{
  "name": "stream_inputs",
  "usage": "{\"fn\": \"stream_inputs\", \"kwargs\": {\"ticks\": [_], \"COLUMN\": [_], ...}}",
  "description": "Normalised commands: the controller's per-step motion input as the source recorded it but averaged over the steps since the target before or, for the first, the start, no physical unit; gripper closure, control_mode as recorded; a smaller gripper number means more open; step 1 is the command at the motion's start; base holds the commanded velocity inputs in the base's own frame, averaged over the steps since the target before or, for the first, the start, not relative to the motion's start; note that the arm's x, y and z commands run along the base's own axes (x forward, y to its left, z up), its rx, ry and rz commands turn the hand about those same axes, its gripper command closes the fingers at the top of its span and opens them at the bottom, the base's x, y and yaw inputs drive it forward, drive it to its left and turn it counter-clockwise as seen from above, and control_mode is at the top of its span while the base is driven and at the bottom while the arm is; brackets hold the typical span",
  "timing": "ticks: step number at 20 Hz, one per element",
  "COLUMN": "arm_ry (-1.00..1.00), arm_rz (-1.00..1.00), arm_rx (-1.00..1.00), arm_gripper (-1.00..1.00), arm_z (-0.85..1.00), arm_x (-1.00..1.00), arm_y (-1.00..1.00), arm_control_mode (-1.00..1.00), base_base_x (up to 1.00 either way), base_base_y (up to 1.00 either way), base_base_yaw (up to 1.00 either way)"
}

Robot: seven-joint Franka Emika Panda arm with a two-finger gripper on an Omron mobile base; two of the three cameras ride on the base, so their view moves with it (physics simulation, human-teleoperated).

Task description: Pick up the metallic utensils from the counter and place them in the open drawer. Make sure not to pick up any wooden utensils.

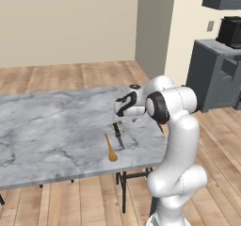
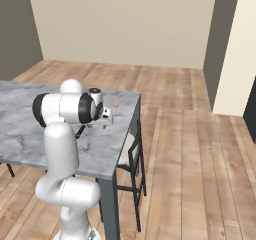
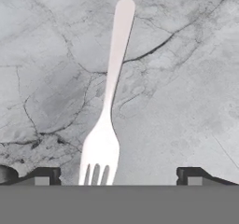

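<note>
The pale silver fork [image 3: 109,92] lies flat on the marble counter [image 3: 186,78], handle pointing away and tines toward the hand. My gripper [image 3: 119,176] hangs low over the tines, open, with one fingertip on each side of the fork and well clear of it. In the left base view the gripper [image 1: 126,120] points down near the counter's [image 1: 47,126] right end. The dark-handled knife [image 1: 116,133] lies just in front of it, with the orange-brown wooden spoon [image 1: 110,149] beside the knife. A thin light-brown wooden piece [image 2: 117,101] lies near the far corner. The open drawer is out of view.
Slate-grey cabinets [image 1: 216,74] stand to the right beyond the counter, with a dark appliance [image 1: 230,32] on top. A dark chair [image 2: 132,154] is tucked under the counter's right end. Wooden floor surrounds the counter.
</note>
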Motion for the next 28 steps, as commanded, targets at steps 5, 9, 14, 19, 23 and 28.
{"fn": "stream_inputs", "kwargs": {"ticks": [5, 9, 14, 19, 23, 28], "arm_ry": [0.00, 0.00, 0.00, 0.00, 0.01, 0.00], "arm_rz": [0.00, 0.00, 0.00, -0.01, 0.00, 0.00], "arm_rx": [-0.05, 0.00, 0.00, -0.01, -0.03, 0.00], "arm_gripper": [-1.00, -1.00, -1.00, -1.00, -1.00, -1.00], "arm_z": [0.00, 0.00, 0.00, 0.00, 0.00, -0.13], "arm_x": [0.01, 0.04, 0.31, 0.48, 0.41, 0.01], "arm_y": [0.04, 0.00, 0.00, 0.01, 0.10, 0.00], "arm_control_mode": [-1.00, -1.00, -1.00, -1.00, -1.00, -1.00], "base_base_x": [0.00, 0.00, 0.00, 0.00, 0.00, 0.00], "base_base_y": [0.00, 0.00, 0.00, 0.00, 0.00, 0.00], "base_base_yaw": [0.00, 0.00, 0.00, 0.00, 0.00, 0.00]}}
